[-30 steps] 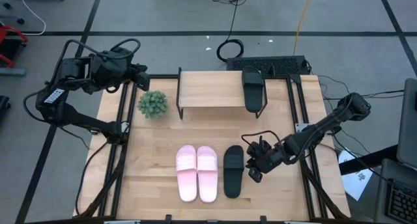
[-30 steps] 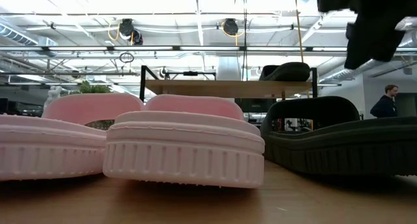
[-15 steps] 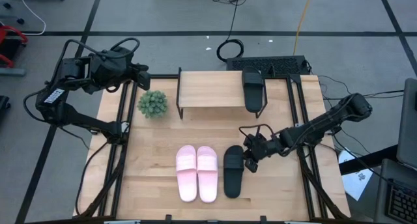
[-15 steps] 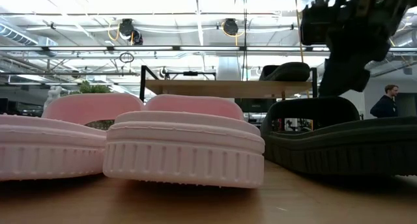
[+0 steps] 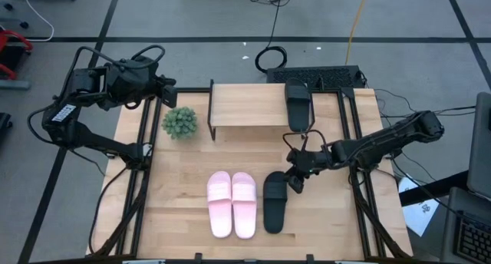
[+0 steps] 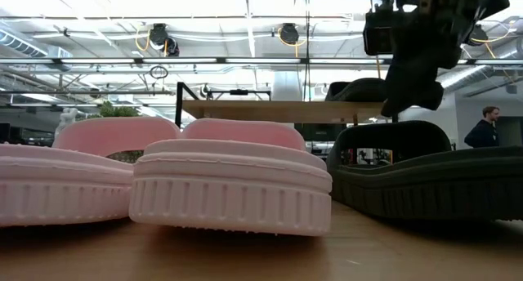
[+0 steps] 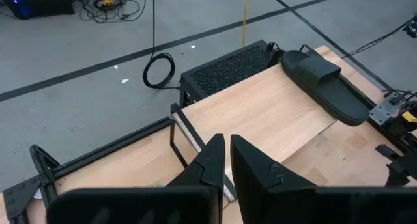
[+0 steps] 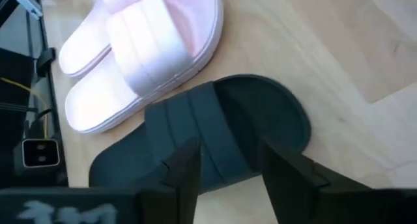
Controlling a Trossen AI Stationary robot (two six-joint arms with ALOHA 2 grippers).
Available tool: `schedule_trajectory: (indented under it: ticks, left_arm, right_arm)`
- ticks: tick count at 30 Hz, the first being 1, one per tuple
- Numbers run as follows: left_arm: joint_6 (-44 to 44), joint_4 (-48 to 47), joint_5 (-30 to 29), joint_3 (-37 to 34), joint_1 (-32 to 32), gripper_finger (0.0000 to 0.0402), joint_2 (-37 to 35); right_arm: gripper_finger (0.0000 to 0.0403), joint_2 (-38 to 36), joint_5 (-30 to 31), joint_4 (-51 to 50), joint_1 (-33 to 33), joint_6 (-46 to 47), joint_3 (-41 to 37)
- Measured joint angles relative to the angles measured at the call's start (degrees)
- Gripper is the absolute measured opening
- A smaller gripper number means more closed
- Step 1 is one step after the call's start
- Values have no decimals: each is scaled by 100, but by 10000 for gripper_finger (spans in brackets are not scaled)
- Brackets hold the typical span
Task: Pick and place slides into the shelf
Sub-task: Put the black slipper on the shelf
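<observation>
Right tool [image 5: 293,181] over toe end of black slide [image 5: 275,202] on bench [image 5: 337,218], fingers [image 8: 186,172] spread above strap, not gripping. Pink pair [image 5: 232,203] just beside black slide, side by side at bench front. Second black slide [image 5: 298,104] lying on right end of shelf [image 5: 245,105]. Left tool [image 7: 227,160] raised at far left corner, near plant [image 5: 179,122], fingers pressed nearly together, holding nothing.

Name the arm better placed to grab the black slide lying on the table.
Right. The right gripper hangs open just over the black slide, its strap between the fingers in the wrist view. The left gripper waits near the table's far left corner.
</observation>
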Motion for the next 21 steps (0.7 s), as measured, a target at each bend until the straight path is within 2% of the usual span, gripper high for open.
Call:
schedule_trajectory:
  ticks: [10,17,21]
  left_arm:
    - [4,3,-1,0,0,26,0]
    - [24,3,-1,0,0,26,0]
    - [24,5,-1,0,0,26,1]
  right_arm:
    - [206,-4,-650,9,-116,-215,0]
    - [217,-2,-973,164,-382,-462,-186]
    - [217,-2,-1510,939,-578,-409,-561]
